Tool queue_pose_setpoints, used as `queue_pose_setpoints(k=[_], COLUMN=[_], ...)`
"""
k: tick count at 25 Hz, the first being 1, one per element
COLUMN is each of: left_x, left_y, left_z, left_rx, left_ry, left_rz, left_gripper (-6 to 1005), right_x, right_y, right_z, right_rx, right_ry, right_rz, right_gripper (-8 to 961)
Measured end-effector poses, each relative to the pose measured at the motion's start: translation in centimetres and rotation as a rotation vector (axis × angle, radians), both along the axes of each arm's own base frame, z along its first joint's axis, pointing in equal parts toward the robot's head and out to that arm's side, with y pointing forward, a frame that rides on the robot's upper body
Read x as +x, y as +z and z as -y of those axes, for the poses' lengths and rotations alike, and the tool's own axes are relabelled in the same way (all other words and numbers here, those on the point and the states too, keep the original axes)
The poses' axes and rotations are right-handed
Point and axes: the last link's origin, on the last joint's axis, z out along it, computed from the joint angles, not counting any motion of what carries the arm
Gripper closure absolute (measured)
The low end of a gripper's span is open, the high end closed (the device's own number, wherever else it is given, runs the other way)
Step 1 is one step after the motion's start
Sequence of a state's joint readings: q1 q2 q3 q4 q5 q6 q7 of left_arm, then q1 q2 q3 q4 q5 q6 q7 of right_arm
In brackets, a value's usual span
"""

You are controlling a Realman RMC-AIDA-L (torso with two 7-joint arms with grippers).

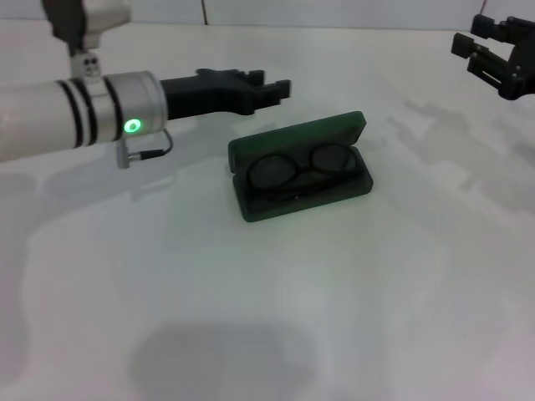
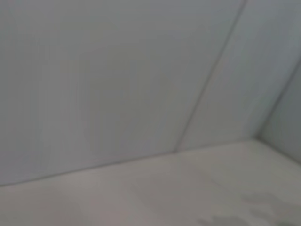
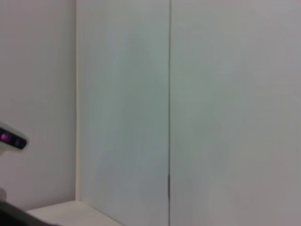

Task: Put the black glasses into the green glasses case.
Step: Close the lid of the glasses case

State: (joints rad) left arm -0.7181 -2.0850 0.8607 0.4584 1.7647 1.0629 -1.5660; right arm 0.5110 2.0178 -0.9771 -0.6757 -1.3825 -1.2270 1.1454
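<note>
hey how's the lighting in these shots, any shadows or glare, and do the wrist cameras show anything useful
Head view: soft, even light, faint blotchy shadows on the table, a darker patch near the bottom edge; the green glasses case and the black glasses in it read clearly, without glare. Left wrist view: only blurry wall panels and table edge. Right wrist view: plain wall panels.

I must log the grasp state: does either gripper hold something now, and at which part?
Nothing is held. The black glasses lie inside the open green glasses case. The left gripper hangs behind the case; the right gripper is far off.
</note>
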Motion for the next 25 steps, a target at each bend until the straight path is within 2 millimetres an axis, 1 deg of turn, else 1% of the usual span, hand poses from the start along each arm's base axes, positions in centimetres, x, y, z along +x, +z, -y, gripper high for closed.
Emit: queue_pose_setpoints(k=[1,5,12,18,25], left_x=[0.3,1.2,1.3,1.2,0.5], left_y=[-0.2,-0.6,-2.0,-2.5,-3.3], left_z=[-0.1,-0.6,-0.6,-0.2,0.9], left_rx=[-0.007,-0.015,-0.054,-0.081,-0.115], left_ry=[-0.01,-0.032,-0.025,-0.036,-0.068], left_rz=[-0.009,-0.034,-0.115,-0.137,-0.173], left_gripper=[439,438,436,435,433], right_x=[0.1,0.6,0.9,0.8,0.8], right_y=[0.0,-0.2,-0.5,-0.8,-1.1], right_z=[0.0,0.3,0.4,0.5,0.4], right_rx=[0.001,-0.003,-0.009,-0.017,-0.024], right_ry=[-0.005,-0.026,-0.037,-0.033,-0.038], right_rz=[-0.002,-0.008,-0.009,-0.007,-0.014], right_gripper=[634,555,416,412,415])
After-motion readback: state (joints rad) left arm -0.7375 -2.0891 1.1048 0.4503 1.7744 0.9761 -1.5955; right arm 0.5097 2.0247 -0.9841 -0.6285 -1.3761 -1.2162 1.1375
